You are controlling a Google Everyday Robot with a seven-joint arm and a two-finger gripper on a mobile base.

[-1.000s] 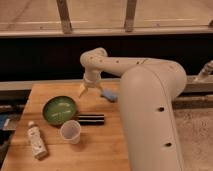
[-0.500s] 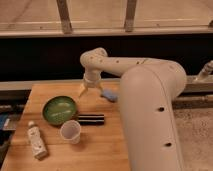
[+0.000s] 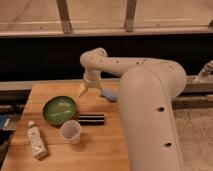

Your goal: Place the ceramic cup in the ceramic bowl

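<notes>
A wooden bench (image 3: 102,147) fills the lower left and centre of the frame, seen from above and in front. A large white robot arm (image 3: 150,105) rises from the lower right and bends left across the middle of the frame.

The gripper (image 3: 88,93) hangs at the end of the arm, pointing down, over the back of the bench in the centre left of the frame. Its two pale yellowish fingers (image 3: 82,91) spread apart in a wide upside-down V. They hold nothing and touch nothing. They hang above the bench just beyond the upper right edge of the bowl.

The ceramic cup (image 3: 70,132) stands in the lower left of the frame, well apart from the gripper. It is small, whitish-pink and without a handle, wider at the rim than at the base. It is upright, its long axis vertical and its open mouth facing up.

The ceramic bowl (image 3: 59,110) sits just up and left of the cup. It is shallow, round and glossy green with a darker rim, and it holds nothing.

A black bar-shaped object (image 3: 91,119) lies flat just right of the bowl and above the cup. A white bottle with green marks (image 3: 36,141) lies on its side left of the cup. A small blue object (image 3: 109,95) rests on the bench just right of the gripper.
</notes>
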